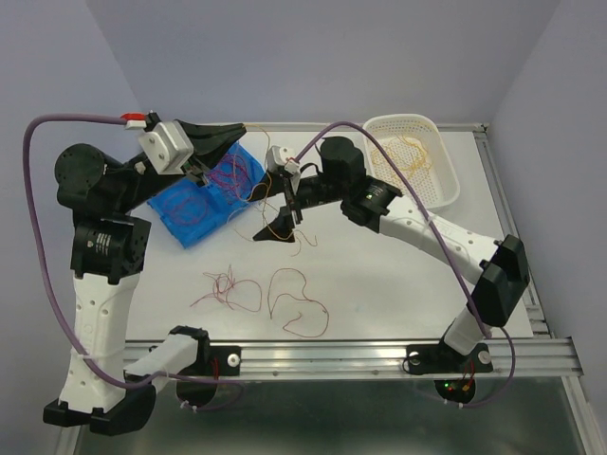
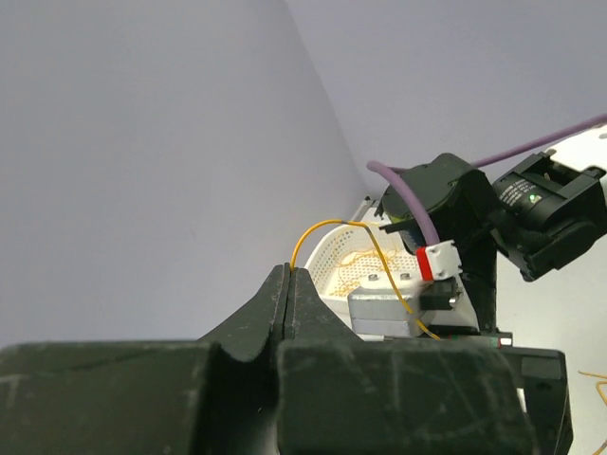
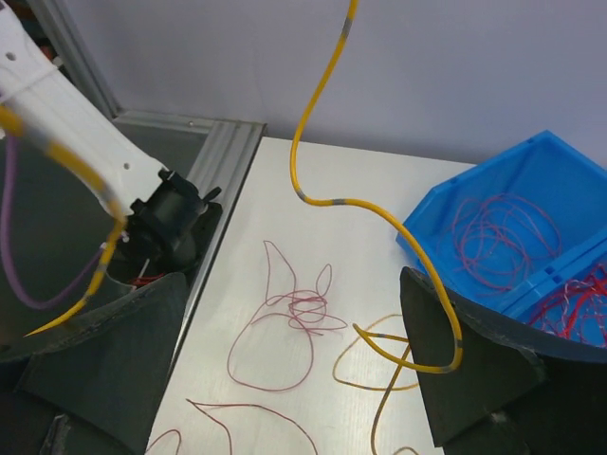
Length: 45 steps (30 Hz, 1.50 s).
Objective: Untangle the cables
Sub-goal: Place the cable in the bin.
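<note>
My left gripper (image 1: 237, 131) is raised over the blue bin's far edge, shut on a thin yellow cable (image 2: 327, 224) that rises from between its tips (image 2: 289, 270). That yellow cable (image 3: 322, 114) hangs down and drapes over one finger (image 3: 455, 360) of my right gripper (image 1: 283, 216). The right gripper (image 3: 294, 284) is open, held above the table by the bin. Dark red cable loops (image 1: 228, 289) (image 3: 302, 311) lie loose on the table, a second red loop (image 1: 299, 303) to their right. A yellow loop (image 3: 379, 365) lies under the right gripper.
A blue bin (image 1: 190, 227) (image 3: 531, 180) at back left holds several red cables. A white perforated basket (image 1: 446, 175) (image 2: 341, 265) at back right holds yellow cables. The right arm's wrist (image 2: 455, 204) is close in front of the left gripper. An aluminium rail (image 1: 332, 358) runs along the near edge.
</note>
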Tool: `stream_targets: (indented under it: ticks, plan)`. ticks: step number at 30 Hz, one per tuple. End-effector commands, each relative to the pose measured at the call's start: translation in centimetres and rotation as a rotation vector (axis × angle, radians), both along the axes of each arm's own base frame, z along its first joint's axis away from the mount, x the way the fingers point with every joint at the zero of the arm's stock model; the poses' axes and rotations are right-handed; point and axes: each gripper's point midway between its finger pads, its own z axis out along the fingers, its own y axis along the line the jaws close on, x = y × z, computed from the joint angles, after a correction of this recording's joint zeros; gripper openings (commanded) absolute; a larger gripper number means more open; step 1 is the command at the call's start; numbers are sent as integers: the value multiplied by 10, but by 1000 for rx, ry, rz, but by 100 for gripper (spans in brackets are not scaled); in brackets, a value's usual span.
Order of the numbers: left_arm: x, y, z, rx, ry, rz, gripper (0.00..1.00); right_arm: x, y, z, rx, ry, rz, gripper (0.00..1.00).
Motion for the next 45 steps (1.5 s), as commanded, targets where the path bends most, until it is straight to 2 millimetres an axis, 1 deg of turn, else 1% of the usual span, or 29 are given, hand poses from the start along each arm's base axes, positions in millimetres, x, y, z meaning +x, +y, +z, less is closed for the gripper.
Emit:
stream_targets:
  ticks: [1,3,4,6,10,15,18,19,20,22,24,26,27,28,30,31,32,33,34,35,36,37,38,39,40,42,43,44,45]
  plan:
    - [-17,0,27,-34,-81,-15,0,20,5,26,62,-92,-104,98]
    - [-17,-1,27,-36,-81,-14,0,25,7,27,64,-92,-126,96]
    - [-17,-2,26,-36,-77,-17,0,29,7,28,63,-86,-147,88]
    - [-14,-2,25,-35,-81,-9,0,34,7,28,64,-95,-173,79]
    - [-11,-3,24,-36,-76,-4,0,45,6,22,53,-127,-231,77]
    - [-14,-6,26,-38,-80,-16,0,55,5,12,33,-157,-280,74]
    - [-13,-6,26,-40,-80,-15,0,55,4,7,25,-160,-276,47]
    - [-13,-7,26,-39,-81,-16,0,53,4,7,26,-164,-268,17]
    - [-13,-7,26,-40,-81,-15,0,54,3,3,18,-164,-270,8]
    - [-12,-7,27,-41,-81,-13,0,54,2,0,12,-174,-273,0]
    - [-11,-6,28,-43,-89,-1,0,55,-1,-7,-4,-176,-283,1]
    - [-9,-5,27,-38,-99,12,0,58,-4,-9,-15,-160,-320,1]
    - [-5,-4,25,-37,-95,22,0,62,-6,-9,-18,-156,-350,1]
    - [0,-4,22,-35,-87,32,1,72,-10,-7,-23,-146,-418,1]
    - [11,-4,19,-35,-91,56,11,82,-17,-2,-20,-140,-480,1]
    - [25,-5,11,-31,-66,72,16,94,-27,6,-11,-126,-541,0]
    - [33,-5,6,-27,-55,84,19,102,-33,11,-2,-117,-574,1]
    - [47,-8,-2,-18,-32,95,25,118,-47,15,3,-102,-624,0]
    - [56,-10,-8,-14,-25,98,30,125,-57,25,27,-75,-646,1]
    - [62,-12,-12,-14,-19,98,32,134,-66,31,40,-56,-669,1]
    - [70,-13,-16,-16,-10,99,36,144,-76,36,52,-39,-694,1]
    - [82,-18,-22,-20,-3,90,44,161,-96,43,69,-5,-735,1]
    - [88,-21,-24,-28,0,85,49,168,-106,54,91,-3,-755,0]
    - [95,-24,-26,-36,4,78,54,175,-114,59,102,4,-774,1]
    - [107,-30,-28,-53,10,65,67,186,-131,65,115,17,-815,1]
    - [120,-40,-29,-63,19,45,80,192,-144,81,149,26,-836,1]
    - [134,-52,-30,-65,38,31,90,202,-159,85,159,38,-875,1]
    - [142,-58,-32,-63,54,25,92,207,-168,91,174,40,-896,0]
    - [164,-67,-51,-46,116,25,94,219,-186,100,190,36,-937,1]
